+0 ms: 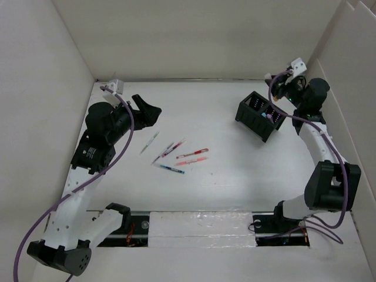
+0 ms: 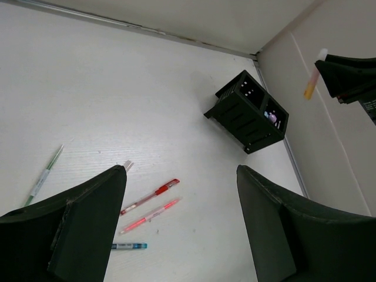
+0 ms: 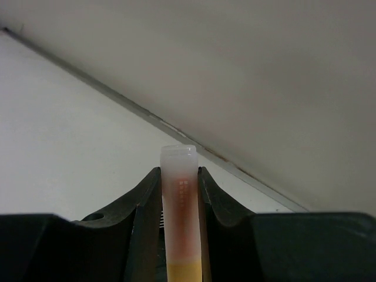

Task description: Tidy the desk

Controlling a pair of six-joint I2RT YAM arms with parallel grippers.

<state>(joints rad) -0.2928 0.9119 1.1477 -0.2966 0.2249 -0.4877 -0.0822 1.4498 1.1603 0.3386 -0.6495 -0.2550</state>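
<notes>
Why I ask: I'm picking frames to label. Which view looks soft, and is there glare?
Right wrist: the marker is soft, too near the lens. Left wrist: the pens are crisp, the left end effector dark. Top external: even light, faint shadows, no glare.

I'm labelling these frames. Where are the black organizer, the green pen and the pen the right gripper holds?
black organizer (image 2: 241,120): left wrist view, its slatted side wall.
green pen (image 2: 44,175): left wrist view, middle of the barrel.
held pen (image 3: 181,205): right wrist view, pinkish upper barrel.
</notes>
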